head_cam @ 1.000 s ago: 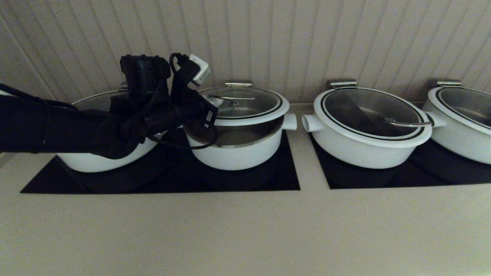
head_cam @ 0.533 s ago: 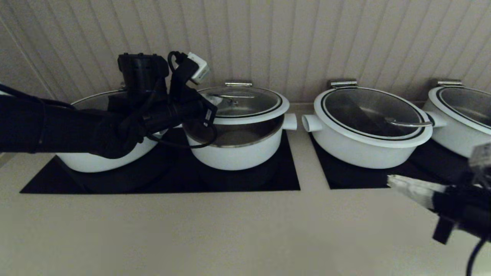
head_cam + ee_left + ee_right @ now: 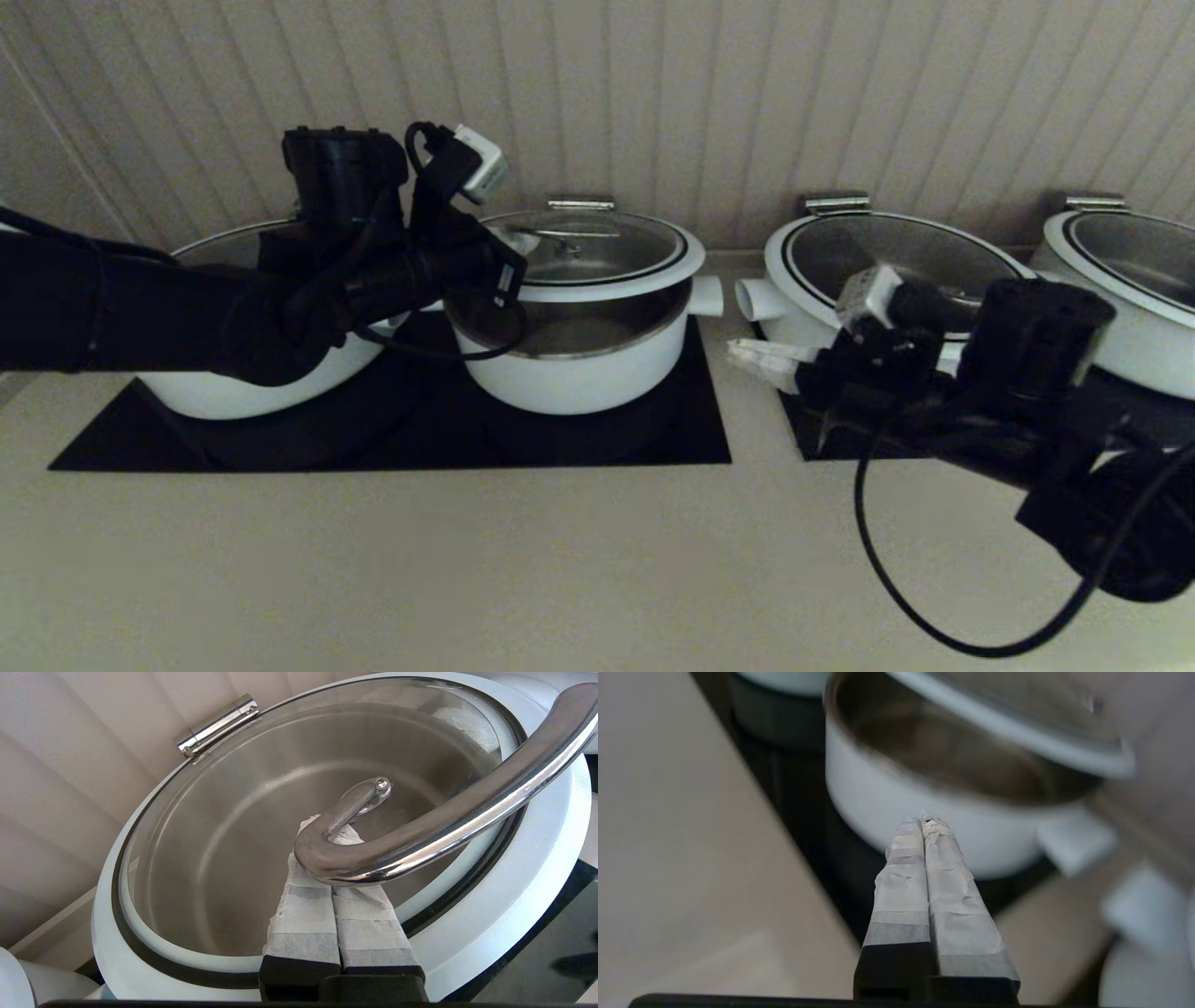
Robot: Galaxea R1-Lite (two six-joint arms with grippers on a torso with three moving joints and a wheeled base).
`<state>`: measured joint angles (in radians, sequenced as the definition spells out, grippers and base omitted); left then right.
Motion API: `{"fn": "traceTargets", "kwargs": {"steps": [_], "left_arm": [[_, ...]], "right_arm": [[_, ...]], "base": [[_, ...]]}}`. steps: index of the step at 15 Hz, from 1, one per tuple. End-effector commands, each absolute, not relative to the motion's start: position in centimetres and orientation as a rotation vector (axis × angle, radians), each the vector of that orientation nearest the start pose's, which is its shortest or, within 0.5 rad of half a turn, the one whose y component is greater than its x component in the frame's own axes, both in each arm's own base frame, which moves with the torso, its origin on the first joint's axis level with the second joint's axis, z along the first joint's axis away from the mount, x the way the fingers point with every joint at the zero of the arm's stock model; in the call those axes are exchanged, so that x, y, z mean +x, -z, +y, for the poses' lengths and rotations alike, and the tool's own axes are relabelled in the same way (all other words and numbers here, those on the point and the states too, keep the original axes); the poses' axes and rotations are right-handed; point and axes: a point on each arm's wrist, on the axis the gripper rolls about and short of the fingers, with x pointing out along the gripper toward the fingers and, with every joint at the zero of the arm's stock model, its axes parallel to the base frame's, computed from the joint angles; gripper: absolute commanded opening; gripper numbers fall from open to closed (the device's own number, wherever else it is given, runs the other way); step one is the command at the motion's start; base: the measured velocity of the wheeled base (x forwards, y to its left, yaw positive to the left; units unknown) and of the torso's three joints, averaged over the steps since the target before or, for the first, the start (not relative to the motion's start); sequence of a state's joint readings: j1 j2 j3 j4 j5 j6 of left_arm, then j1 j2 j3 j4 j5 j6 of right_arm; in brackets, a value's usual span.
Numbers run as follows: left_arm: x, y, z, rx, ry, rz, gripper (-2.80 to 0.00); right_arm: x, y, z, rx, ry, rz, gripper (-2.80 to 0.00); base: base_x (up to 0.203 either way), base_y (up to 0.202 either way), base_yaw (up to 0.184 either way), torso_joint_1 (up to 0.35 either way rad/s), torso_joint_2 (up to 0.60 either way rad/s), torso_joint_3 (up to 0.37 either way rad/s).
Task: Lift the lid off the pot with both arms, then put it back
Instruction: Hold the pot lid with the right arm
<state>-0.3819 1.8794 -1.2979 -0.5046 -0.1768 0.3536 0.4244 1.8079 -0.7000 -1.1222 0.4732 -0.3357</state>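
Note:
The pot (image 3: 579,373) stands second from the left on a black panel, its steel inner bowl showing. The lid (image 3: 597,252) is tilted, its front edge raised off the pot and its back edge at a steel hinge (image 3: 581,203). My left gripper (image 3: 521,245) is shut, with its taped fingers (image 3: 303,905) slid under the lid's steel loop handle (image 3: 420,840), which rests on them. My right gripper (image 3: 738,353) is shut and empty, just right of the pot's right stub handle (image 3: 707,296). In the right wrist view the gripper (image 3: 923,819) points at the pot's white wall (image 3: 878,798).
A wider white pot (image 3: 233,392) sits behind my left arm. Two more lidded white pots (image 3: 896,317) (image 3: 1130,289) stand to the right, partly behind my right arm. Black cooktop panels (image 3: 691,439) lie under them. A ribbed wall is behind, and beige counter (image 3: 467,579) is in front.
My right arm has come into view from the lower right and swung up and left toward the pot's right handle. My left gripper has held still under the lid's handle.

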Motion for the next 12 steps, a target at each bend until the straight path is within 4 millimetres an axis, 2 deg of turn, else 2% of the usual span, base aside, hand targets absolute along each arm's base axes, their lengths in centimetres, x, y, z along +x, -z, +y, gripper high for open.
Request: {"fn": "traceTargets", "kwargs": {"steps": [1,4,12], "left_arm": [[35.0,-24.7,-14.5,0.353,0.566,-0.031,-2.80],[35.1,-24.6,-14.5,0.354,0.567,-0.028,-2.80],[34.5,-24.3,-14.3,0.354,0.568,-0.012,-2.80]], "right_arm": [[30.3,-14.8,16.0,-0.310,-0.921,-0.155,-2.80],[31.9,-15.2,17.3,-0.298,-0.922,-0.198,-2.80],[35.1,-14.1,19.2,-0.252,-0.847,-0.271,-2.80]], "base": [[0.000,0.000,0.000,0.000,0.00,0.000],[0.000,0.000,0.000,0.000,0.00,0.000],[0.000,0.000,0.000,0.000,0.00,0.000]]}}
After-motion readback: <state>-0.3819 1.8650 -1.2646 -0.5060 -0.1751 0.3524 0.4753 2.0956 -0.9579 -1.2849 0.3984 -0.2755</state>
